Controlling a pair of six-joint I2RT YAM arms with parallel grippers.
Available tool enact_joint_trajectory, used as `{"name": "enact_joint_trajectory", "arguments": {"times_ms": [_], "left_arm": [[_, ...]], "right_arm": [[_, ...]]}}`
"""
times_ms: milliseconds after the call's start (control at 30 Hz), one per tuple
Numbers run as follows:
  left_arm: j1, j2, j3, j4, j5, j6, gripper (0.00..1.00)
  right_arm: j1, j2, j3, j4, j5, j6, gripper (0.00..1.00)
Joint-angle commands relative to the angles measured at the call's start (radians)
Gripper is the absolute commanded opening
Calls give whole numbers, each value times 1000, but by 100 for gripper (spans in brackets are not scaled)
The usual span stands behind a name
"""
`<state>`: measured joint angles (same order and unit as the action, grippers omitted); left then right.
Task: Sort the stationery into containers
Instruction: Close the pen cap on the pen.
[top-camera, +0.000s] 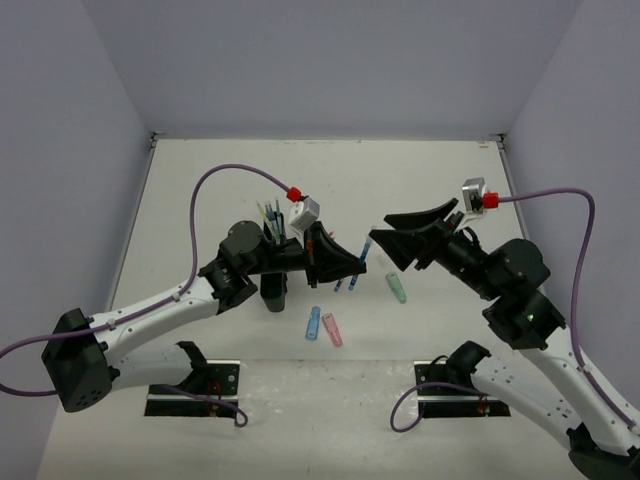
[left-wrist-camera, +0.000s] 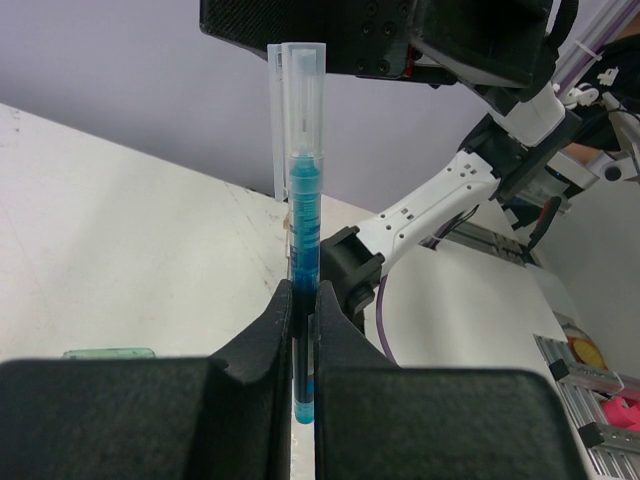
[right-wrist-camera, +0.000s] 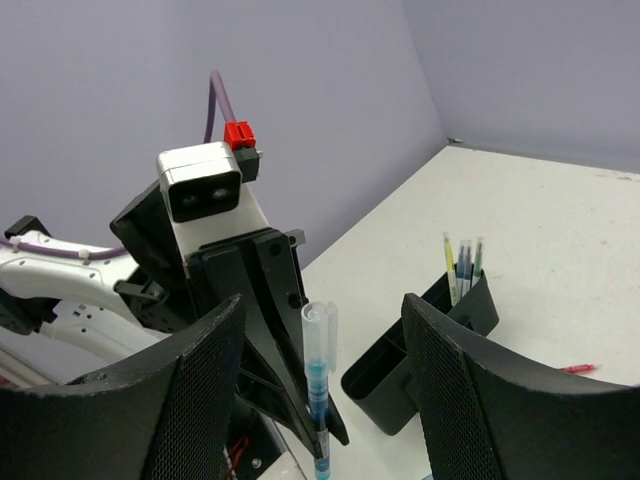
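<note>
- My left tool is clamped low on the barrel of a blue pen, holding it roughly upright in the air between the arms.
- My right tool faces it with its jaws apart, gripping nothing.
- I judge the pen light, stiff and slick. Its clear cap might pull off, so I'd grip the coloured barrel.
- The black organiser stands beside the left arm, with a few pens upright in an end compartment.
- The white desk looks smooth. Short blue, pink and green pieces lie loose on it.
- Lavender walls close three sides.
</note>
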<state>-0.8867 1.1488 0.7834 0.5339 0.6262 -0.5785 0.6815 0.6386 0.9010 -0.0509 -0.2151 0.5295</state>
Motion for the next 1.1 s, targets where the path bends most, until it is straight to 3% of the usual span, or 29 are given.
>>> {"name": "enact_joint_trajectory", "arguments": {"times_ms": [0, 133, 233, 333, 400, 467, 767, 1067], "left_arm": [[-3, 3, 11, 0, 25, 36, 0], [-3, 5, 18, -10, 21, 37, 0], [-3, 10, 26, -21, 14, 40, 0], [-1, 19, 34, -31, -5, 40, 0], [-1, 25, 43, -54, -20, 43, 0], [-3, 28, 55, -63, -33, 43, 0], [-3, 20, 147, -112, -60, 55, 0], [-2, -27, 146, -48, -127, 51, 0]], "right_arm": [[4, 42, 43, -59, 19, -40, 60], [4, 55, 39, -53, -7, -39, 52], [4, 56, 34, -43, -30, -34, 41], [4, 59, 29, -44, -41, -36, 26], [4, 63, 23, -47, -51, -38, 9], [4, 65, 8, -47, -53, -37, 0], [4, 56, -85, -11, -63, -7, 0], [4, 56, -182, 43, -83, 76, 0]]}}
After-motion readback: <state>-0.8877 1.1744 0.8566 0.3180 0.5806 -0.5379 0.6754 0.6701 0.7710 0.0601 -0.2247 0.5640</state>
